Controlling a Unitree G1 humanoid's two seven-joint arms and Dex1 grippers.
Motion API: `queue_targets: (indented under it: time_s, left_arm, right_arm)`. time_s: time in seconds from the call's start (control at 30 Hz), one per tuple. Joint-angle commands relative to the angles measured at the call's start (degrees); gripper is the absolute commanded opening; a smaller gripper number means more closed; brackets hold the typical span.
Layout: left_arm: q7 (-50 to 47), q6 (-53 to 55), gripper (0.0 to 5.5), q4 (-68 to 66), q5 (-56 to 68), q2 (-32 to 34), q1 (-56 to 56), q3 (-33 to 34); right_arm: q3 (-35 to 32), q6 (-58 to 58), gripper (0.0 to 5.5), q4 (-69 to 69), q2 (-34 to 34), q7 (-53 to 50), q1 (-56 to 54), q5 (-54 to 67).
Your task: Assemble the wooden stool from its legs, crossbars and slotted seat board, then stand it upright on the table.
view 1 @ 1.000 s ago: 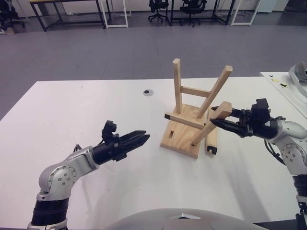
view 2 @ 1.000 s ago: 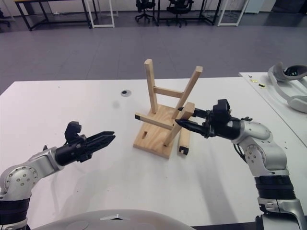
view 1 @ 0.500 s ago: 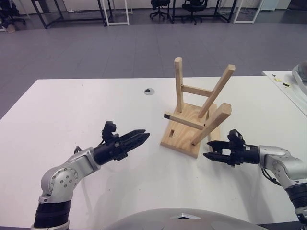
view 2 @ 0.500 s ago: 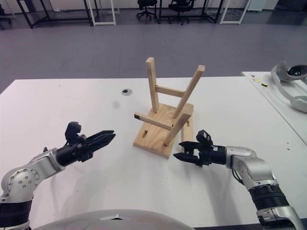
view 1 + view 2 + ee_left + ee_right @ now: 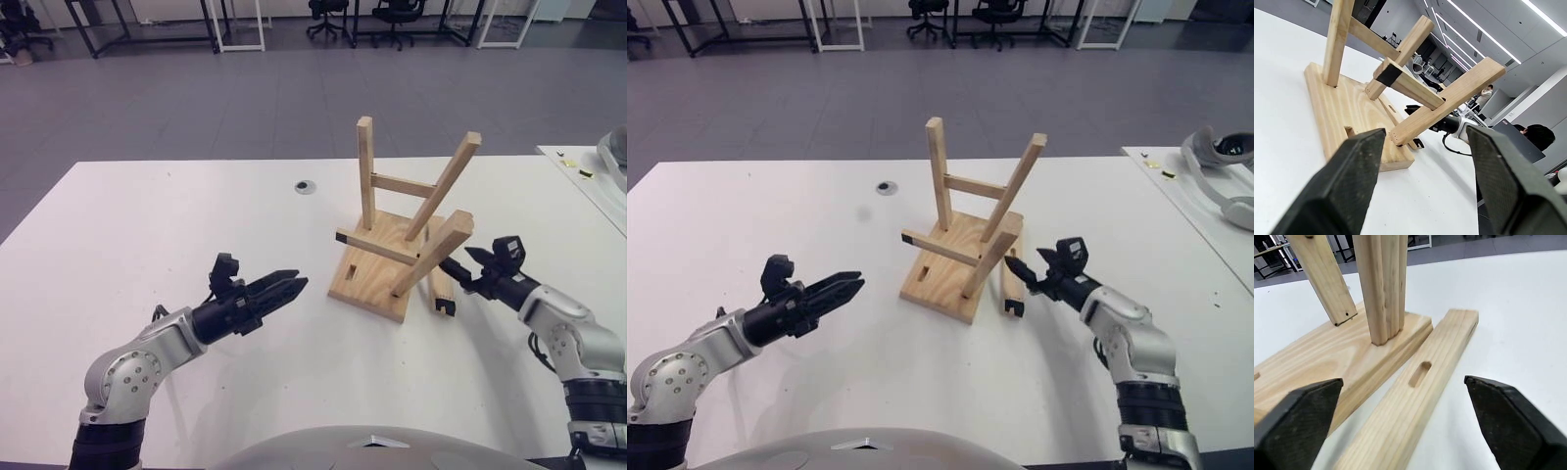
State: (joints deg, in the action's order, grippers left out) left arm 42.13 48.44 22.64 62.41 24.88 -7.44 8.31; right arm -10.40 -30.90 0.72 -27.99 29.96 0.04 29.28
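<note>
The stool [image 5: 397, 230] lies upside down at the middle of the white table, its slotted seat board [image 5: 364, 284] flat, three legs up and crossbars [image 5: 377, 248] between them. A loose leg [image 5: 440, 289] with a slot [image 5: 1419, 373] lies on the table against the board's right edge. My right gripper [image 5: 458, 266] hangs open just right of that leg, low over the table, its fingers [image 5: 1298, 426] spread to either side of it. My left gripper [image 5: 284, 287] is open and holds nothing, left of the board, pointing at it; its fingers [image 5: 1352, 186] frame the stool.
A round cable hole [image 5: 306, 186] sits in the table behind the stool on the left. A second white table with a headset [image 5: 1220, 171] stands to the right across a gap. The table's left half and front are bare.
My right gripper went from the leaning leg down to the loose leg beside the board. The left arm barely moved.
</note>
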Motion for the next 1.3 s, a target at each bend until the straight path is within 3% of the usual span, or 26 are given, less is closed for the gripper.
queue_targets:
  time_s: [0.03, 0.23, 0.43, 0.67, 0.87, 0.97, 1.1, 1.3]
  left_arm:
    - [-0.81, -0.07, 3.04, 0.80, -0.47, 0.52, -0.50, -0.16]
    - [-3.31, -1.53, 3.04, 0.62, -3.01, -0.29, -0.74, -0.77]
    - [-10.77, -4.80, 3.04, -0.74, -10.51, -3.01, -0.13, -2.38]
    - [-12.27, -5.57, 3.04, -0.84, -12.06, -4.29, -0.58, -2.44]
    - [-16.17, -8.20, 3.04, -2.14, -16.88, -5.48, 0.94, -2.29]
    - [-17.99, -10.33, 3.04, -5.18, -19.87, -4.97, 3.89, -0.44]
    - [-14.92, -7.64, 3.04, -11.48, -11.73, 2.00, 17.34, 10.61]
    - [-7.17, 1.22, 3.04, -16.08, 2.75, 12.86, 44.41, 14.45]
  right_arm:
    - [1.55, -2.83, 4.64, -4.83, 3.71, -5.71, 2.39, -1.82]
    - [1.73, -10.52, 4.64, -9.42, 8.10, -21.01, 4.45, -8.91]
    - [-7.18, -16.05, 3.49, -11.47, 17.18, -28.61, 6.54, -3.48]
    - [-6.19, -17.46, 2.23, -11.80, 14.87, -27.06, 6.71, -4.86]
    - [-7.91, -15.56, 2.20, -8.45, 14.07, -27.62, 6.01, -6.16]
    - [-11.67, -9.01, 2.19, -5.76, 13.68, -29.33, 0.89, -6.75]
    - [-16.52, 4.59, 2.18, -1.16, 3.60, -26.56, -18.78, -7.66]
    - [-14.26, 3.30, 2.18, -3.46, -3.34, -13.97, -44.54, 3.63]
